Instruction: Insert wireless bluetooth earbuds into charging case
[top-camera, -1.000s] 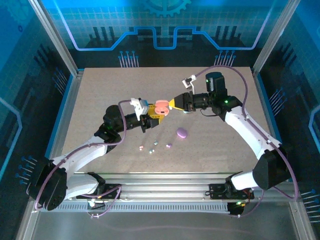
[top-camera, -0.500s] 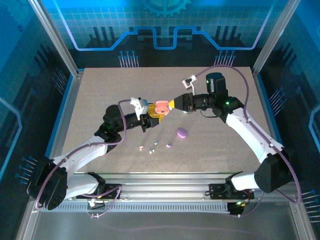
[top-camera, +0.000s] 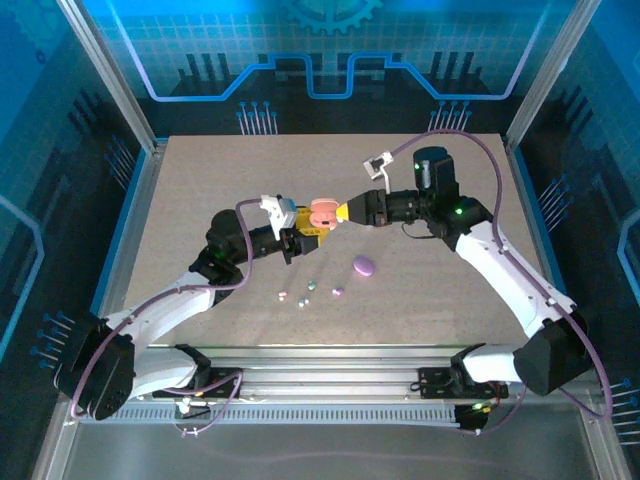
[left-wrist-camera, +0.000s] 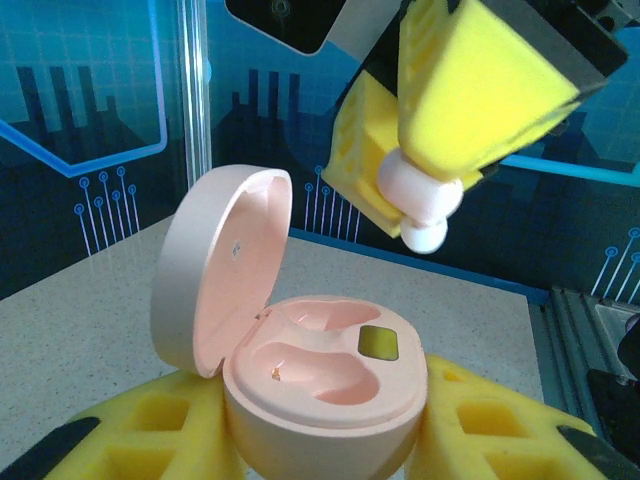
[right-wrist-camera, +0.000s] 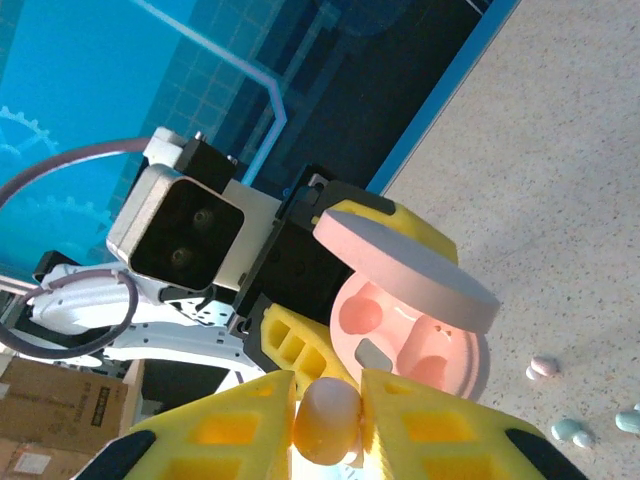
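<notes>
Left wrist view: the left end effector (top-camera: 308, 232) grips the open pink case (left-wrist-camera: 312, 432) from both sides, sockets (left-wrist-camera: 305, 368) facing up, while the right end effector (top-camera: 346, 209) pinches a pale earbud (left-wrist-camera: 420, 198) just above them, not yet touching, tip pointing down.

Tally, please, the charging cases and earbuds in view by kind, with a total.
Charging cases: 2 (pink case, open; purple case, closed)
Held earbud, in right pincer: 1
Loose earbuds on table: at least 4, too tiny to separate
Total: at least 7
</notes>
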